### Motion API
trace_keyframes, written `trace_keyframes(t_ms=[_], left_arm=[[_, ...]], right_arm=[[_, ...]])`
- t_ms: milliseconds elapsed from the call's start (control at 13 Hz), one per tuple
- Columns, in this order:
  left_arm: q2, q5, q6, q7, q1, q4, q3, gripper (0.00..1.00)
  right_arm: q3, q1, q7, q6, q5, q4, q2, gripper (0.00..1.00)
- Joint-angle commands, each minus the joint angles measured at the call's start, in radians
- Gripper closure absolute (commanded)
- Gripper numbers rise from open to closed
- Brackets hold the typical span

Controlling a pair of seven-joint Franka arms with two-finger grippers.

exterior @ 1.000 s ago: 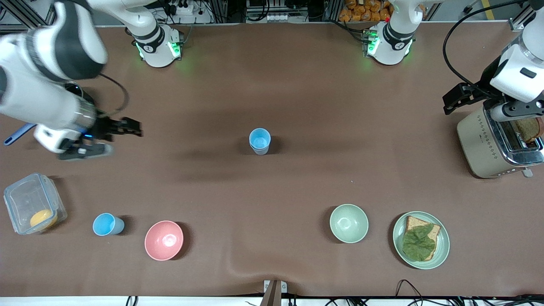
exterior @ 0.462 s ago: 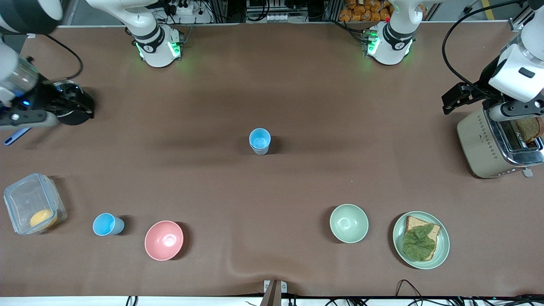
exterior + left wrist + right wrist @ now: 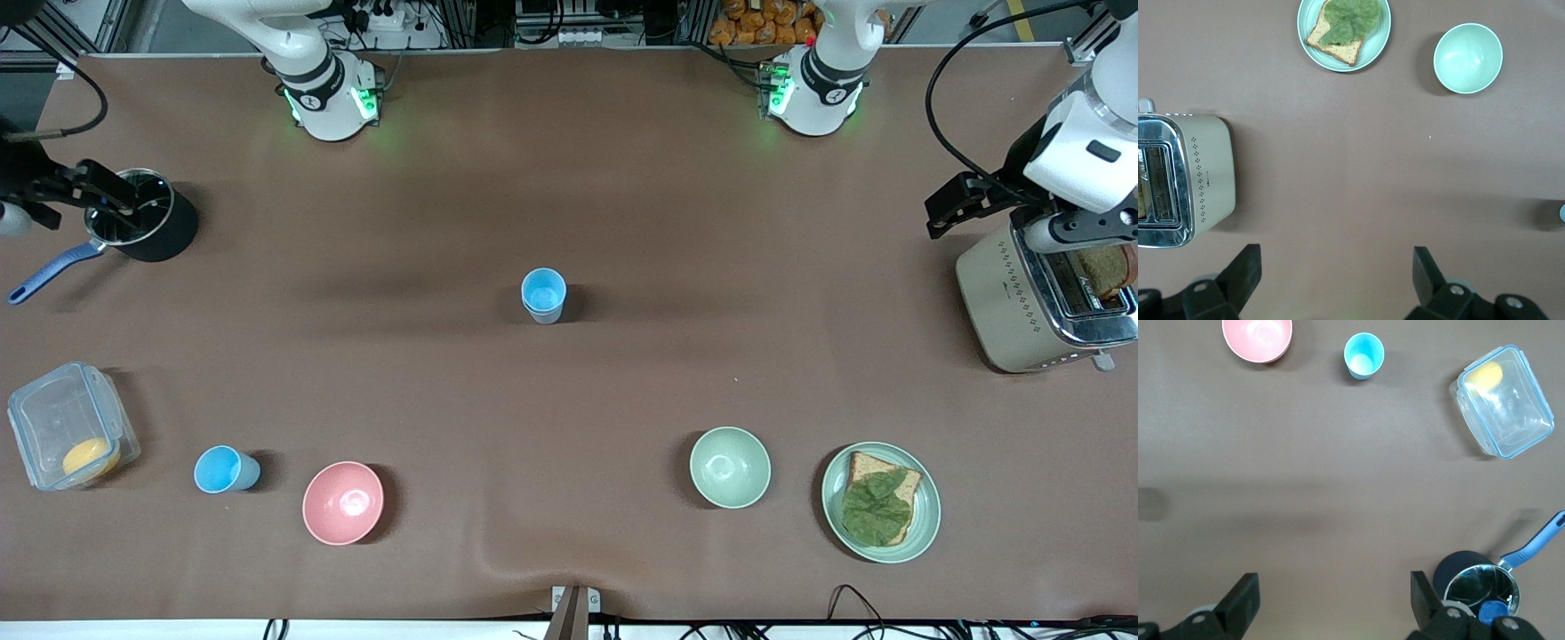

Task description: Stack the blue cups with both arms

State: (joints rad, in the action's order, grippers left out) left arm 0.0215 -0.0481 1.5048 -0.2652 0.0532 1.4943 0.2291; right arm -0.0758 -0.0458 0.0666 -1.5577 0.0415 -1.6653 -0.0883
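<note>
A sky blue cup (image 3: 543, 294) stands upright at the table's middle, with a second, paler rim just below its own, as if nested in another cup. A second sky blue cup (image 3: 223, 469) stands upright near the front camera, between the pink bowl (image 3: 343, 502) and a clear container (image 3: 71, 425); it also shows in the right wrist view (image 3: 1363, 355). My right gripper (image 3: 76, 191) (image 3: 1333, 597) is open and empty, up over the black pot (image 3: 147, 227). My left gripper (image 3: 944, 209) (image 3: 1336, 273) is open and empty, up beside the toaster (image 3: 1022, 311).
A pale green bowl (image 3: 730, 467) and a green plate (image 3: 925, 511) with bread and a leaf lie near the front camera at the left arm's end. The clear container holds a yellow thing. The pot has a blue handle (image 3: 40, 276).
My right arm has swung away from the table's middle toward its own end, and its gripper now hangs over the pot. The left arm and the cups have not moved.
</note>
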Motion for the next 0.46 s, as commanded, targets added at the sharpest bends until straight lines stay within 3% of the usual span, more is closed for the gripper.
trace_keyframes(t_ms=[0,77,385], left_arm=[[-0.012,0.037,-0.041,0.014,0.008,-0.029,-0.008,0.0],[-0.011,0.039,-0.043,0.014,0.01,-0.029,-0.01,0.0],[-0.005,0.04,-0.043,0.014,0.01,-0.029,-0.01,0.0]], right_arm=[[0.11,0.096,-0.005,0.045,-0.02,0.064,0.042,0.0],[0.151,0.127,-0.005,0.044,-0.02,0.064,0.042,0.0],[0.154,0.121,-0.008,0.034,-0.02,0.064,0.044,0.0]])
